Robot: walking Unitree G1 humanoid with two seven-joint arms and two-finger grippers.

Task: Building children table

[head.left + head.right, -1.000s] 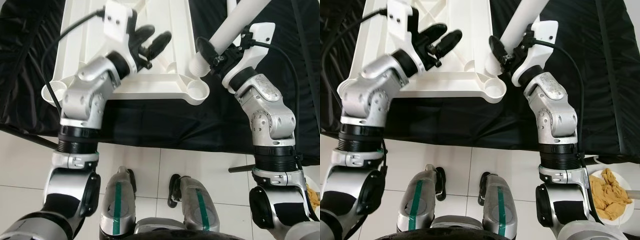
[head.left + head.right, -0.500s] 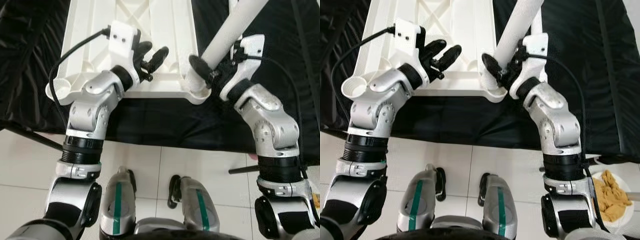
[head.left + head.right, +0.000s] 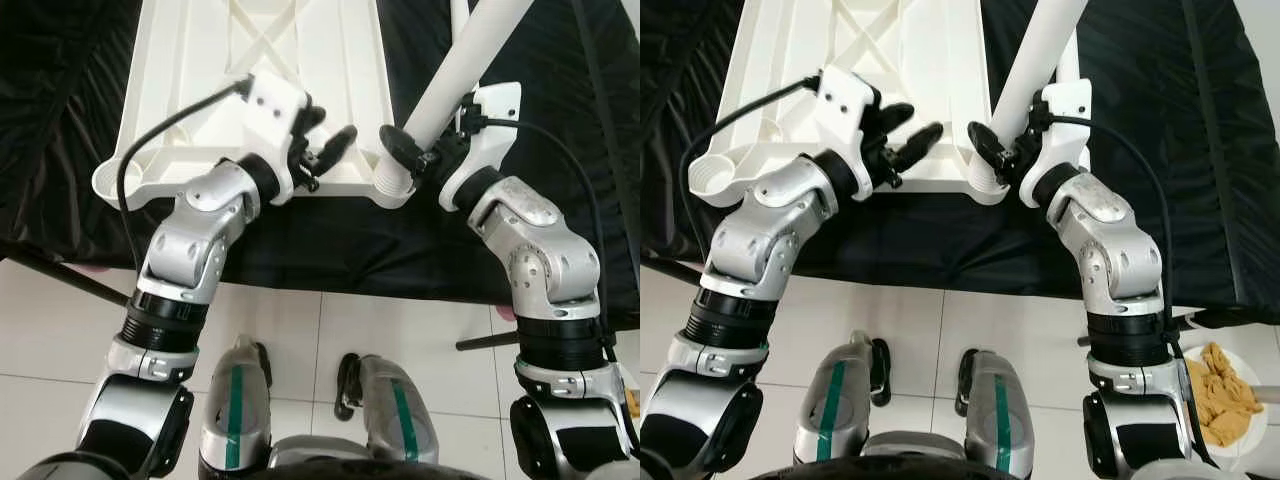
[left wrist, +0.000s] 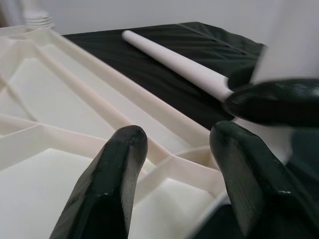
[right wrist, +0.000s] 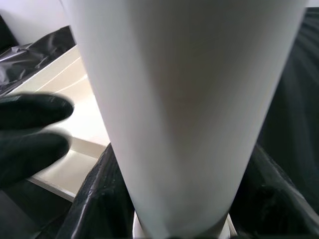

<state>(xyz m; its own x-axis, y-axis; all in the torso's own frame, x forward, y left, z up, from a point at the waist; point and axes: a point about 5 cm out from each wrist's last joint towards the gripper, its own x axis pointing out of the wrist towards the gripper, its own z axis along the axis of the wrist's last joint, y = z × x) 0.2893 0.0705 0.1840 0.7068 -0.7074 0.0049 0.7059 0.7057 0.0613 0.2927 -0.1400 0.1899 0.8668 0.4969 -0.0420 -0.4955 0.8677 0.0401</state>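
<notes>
Right hand [image 3: 420, 152] of ours is clamped around a white table leg [image 3: 455, 72], gripping it near the bottom end, with the leg leaning up and away toward 1 o'clock. Its foot sits right at the round corner socket [image 3: 392, 187] of the white tabletop [image 3: 250, 60], which lies upside down with its ribbed underside facing up. From the right wrist camera the leg [image 5: 184, 109] is a fat white tube with our black fingers [image 5: 35, 134] on either side of it, and its end looks like it's down in the socket ring, though we can't tell how deep.

Left hand [image 3: 325, 150] hovers over the near edge of the tabletop, just to the 9 o'clock side of that socket, fingers spread apart and holding nothing. The left wrist view shows both fingers [image 4: 107, 184] just above the ribs, and we can't tell if they touch.

Tabletop rests on a counter draped in black cloth [image 3: 60, 120]. Another white leg [image 4: 174, 62] lies flat on the cloth past the tabletop, and there's a second corner socket [image 3: 705, 178] at our 9 o'clock. Down at 4 o'clock on the tiled floor [image 3: 60, 320] sits a plate of something yellow and crumpled [image 3: 1225, 400].
</notes>
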